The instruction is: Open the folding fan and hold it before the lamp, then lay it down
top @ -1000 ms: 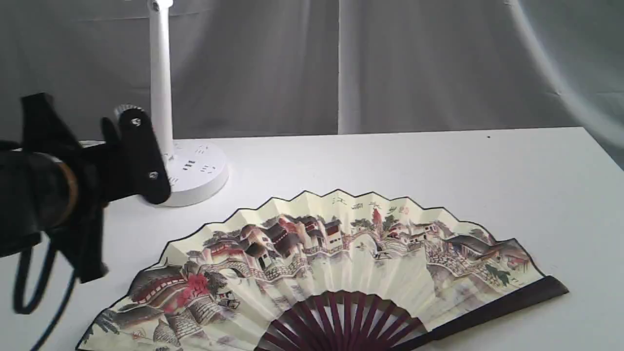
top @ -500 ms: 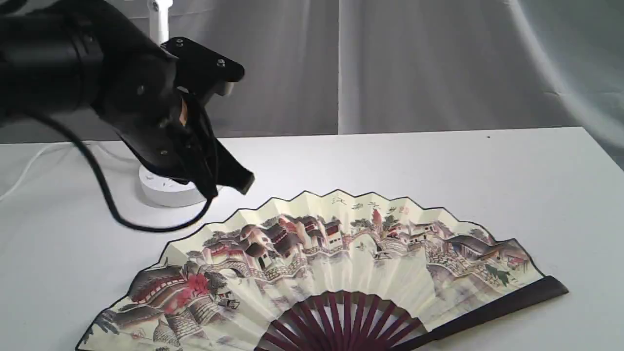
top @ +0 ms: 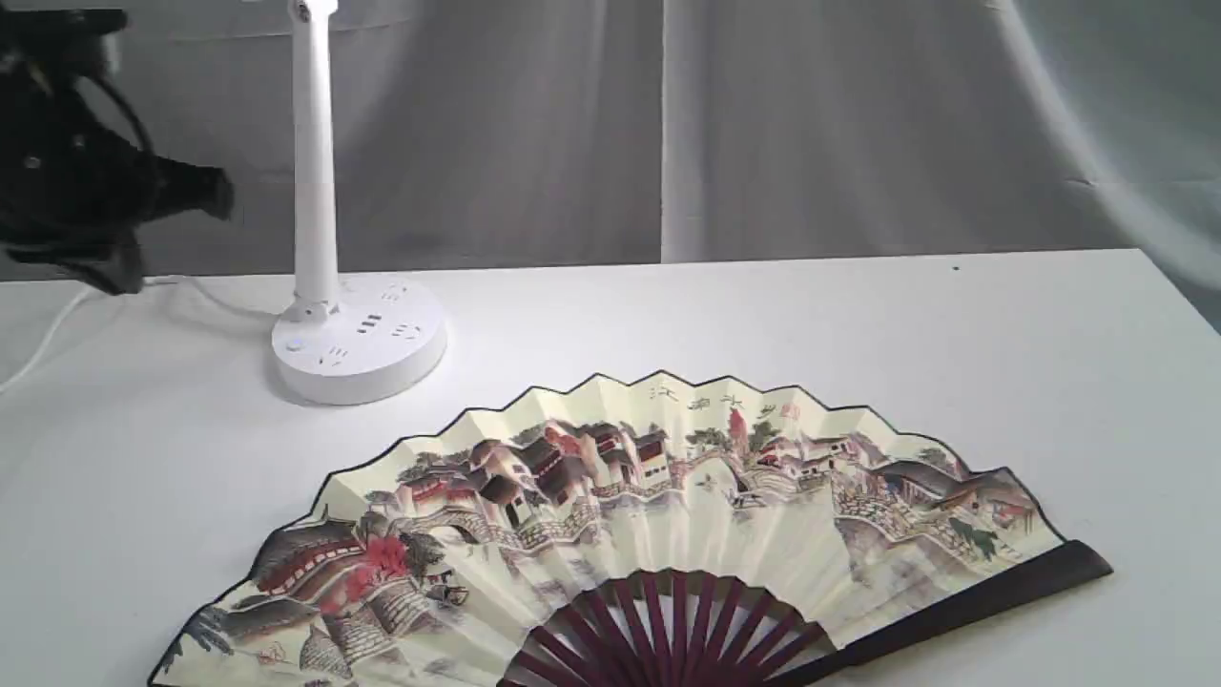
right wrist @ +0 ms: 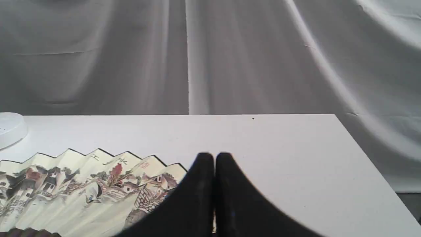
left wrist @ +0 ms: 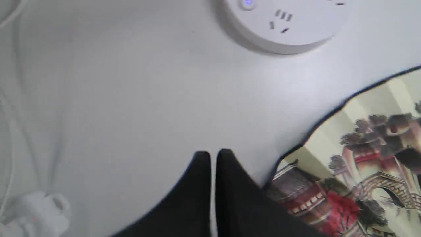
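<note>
The folding fan lies fully spread and flat on the white table, its maroon ribs toward the near edge. Its painted leaf also shows in the left wrist view and the right wrist view. The lamp stands upright behind the fan's left end, round socketed base on the table. My left arm is raised at the far left edge, away from the fan. My left gripper is shut and holds nothing. My right gripper is also shut and holds nothing, held level back at the near side.
A white cord runs from the lamp's base off the table's left edge, and a white plug lies on the table. A grey curtain hangs behind. The table's right edge falls away beside the right gripper.
My left arm swung up past the lamp and then pulled back to the far left edge, uncovering the lamp's pole and base. The fan has stayed flat in the same place.
</note>
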### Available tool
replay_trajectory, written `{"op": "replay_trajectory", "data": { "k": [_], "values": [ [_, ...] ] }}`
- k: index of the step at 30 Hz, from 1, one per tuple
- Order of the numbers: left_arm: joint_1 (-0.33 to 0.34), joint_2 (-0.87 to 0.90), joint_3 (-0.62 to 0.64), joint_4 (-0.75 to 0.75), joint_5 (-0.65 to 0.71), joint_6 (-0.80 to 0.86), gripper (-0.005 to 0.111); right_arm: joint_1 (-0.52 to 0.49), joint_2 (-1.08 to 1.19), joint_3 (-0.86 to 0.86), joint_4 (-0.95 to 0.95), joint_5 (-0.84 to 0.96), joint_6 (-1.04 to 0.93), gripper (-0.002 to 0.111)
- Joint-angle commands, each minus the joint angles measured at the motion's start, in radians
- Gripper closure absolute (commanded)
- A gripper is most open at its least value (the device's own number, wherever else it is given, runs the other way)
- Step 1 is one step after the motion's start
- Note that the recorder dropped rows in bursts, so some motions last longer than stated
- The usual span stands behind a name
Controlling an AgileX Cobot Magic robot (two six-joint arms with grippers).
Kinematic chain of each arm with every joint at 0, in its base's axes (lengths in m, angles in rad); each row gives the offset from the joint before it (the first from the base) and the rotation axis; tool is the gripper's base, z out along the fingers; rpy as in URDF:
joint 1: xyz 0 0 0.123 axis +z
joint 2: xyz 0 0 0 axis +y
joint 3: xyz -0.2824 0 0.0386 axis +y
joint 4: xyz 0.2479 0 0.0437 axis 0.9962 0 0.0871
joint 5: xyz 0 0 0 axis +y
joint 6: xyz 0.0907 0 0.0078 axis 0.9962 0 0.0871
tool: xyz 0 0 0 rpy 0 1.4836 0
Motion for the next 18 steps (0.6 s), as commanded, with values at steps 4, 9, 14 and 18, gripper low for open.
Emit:
{"op": "replay_trajectory", "data": {
  "k": [4, 9, 14, 18],
  "values": [
    [0.132, -0.106, -0.004, -0.141, 0.046, 0.065, 0.107, -0.002, -0.003, 0.004, 0.006, 0.002, 0.000, 0.108],
    [0.146, -0.190, -0.004, -0.100, 0.069, 0.069, 0.107, -0.002, -0.003, 0.004, 0.006, 0.002, 0.000, 0.108],
    [0.146, -0.292, -0.002, -0.107, 0.104, 0.090, 0.107, -0.002, -0.003, 0.004, 0.006, 0.002, 0.000, 0.108],
    [0.146, -0.372, 0.012, -0.128, 0.091, 0.090, 0.107, -0.002, -0.003, 0.004, 0.006, 0.002, 0.000, 0.108]
  ]
}}
